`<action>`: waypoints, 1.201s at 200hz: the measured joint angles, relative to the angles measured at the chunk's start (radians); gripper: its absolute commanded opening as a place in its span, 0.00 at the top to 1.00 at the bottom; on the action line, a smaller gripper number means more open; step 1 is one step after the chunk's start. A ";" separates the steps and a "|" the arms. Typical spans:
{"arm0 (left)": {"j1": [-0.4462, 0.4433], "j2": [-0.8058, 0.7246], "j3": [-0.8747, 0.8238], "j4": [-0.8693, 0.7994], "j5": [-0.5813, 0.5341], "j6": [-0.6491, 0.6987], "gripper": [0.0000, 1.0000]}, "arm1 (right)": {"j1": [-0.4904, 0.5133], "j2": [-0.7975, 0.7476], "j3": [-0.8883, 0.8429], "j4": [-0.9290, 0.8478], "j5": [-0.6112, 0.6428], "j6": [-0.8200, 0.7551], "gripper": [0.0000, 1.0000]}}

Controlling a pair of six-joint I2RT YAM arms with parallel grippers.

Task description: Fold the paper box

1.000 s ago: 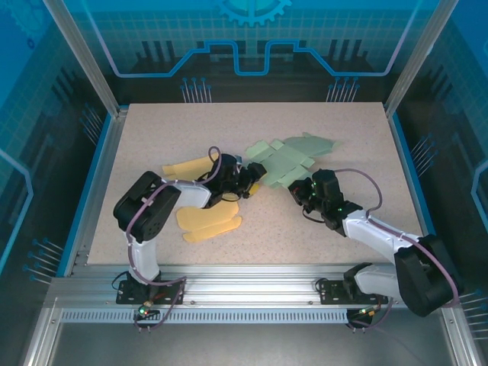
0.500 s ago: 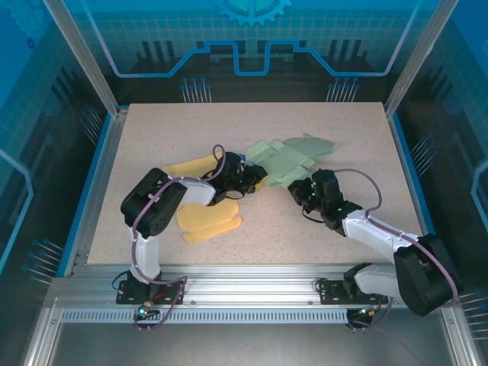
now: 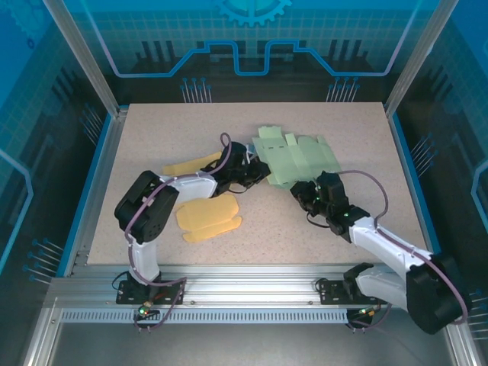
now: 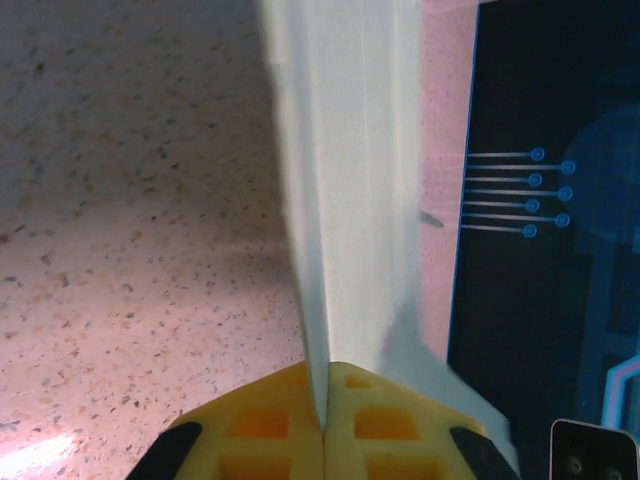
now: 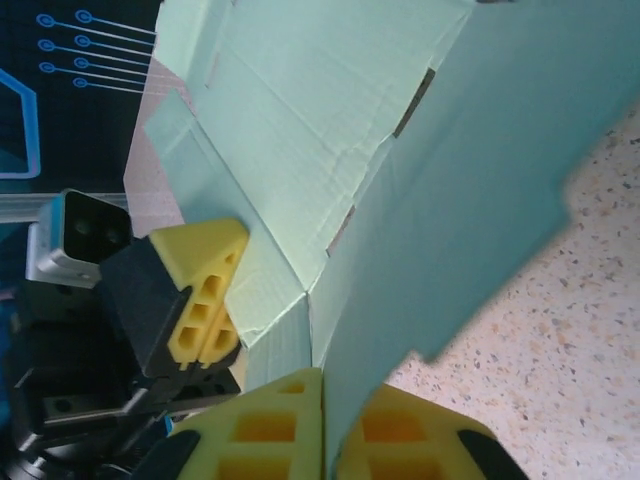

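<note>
green paper box (image 3: 299, 156), a flat unfolded blank, is at the far middle of the table (image 3: 152, 130), partly raised. left pincer (image 4: 325, 425) is closed tight on its left edge. right pincer (image 5: 322, 400) straddles the near flap, pads narrowly apart; whether they press it cannot be told. advisable: anchor with the left, swing the flap about its scored crease, and avoid pulling the sheet taut.

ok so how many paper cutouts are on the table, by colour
green cutout: 1
yellow cutouts: 2
total: 3
</note>
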 measured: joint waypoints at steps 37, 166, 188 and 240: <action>0.011 -0.058 0.166 -0.315 -0.025 0.338 1.00 | -0.053 -0.135 0.092 -0.250 0.027 -0.175 0.22; 0.014 -0.209 0.576 -1.050 -0.090 1.474 1.00 | -0.235 -0.015 0.708 -0.597 -0.151 -1.127 0.00; 0.018 -0.209 0.639 -1.135 -0.070 1.596 1.00 | -0.249 0.040 0.790 -0.644 -0.230 -1.223 0.00; 0.038 -0.114 1.088 -1.451 0.030 1.783 1.00 | -0.300 0.035 0.830 -0.675 -0.348 -1.254 0.00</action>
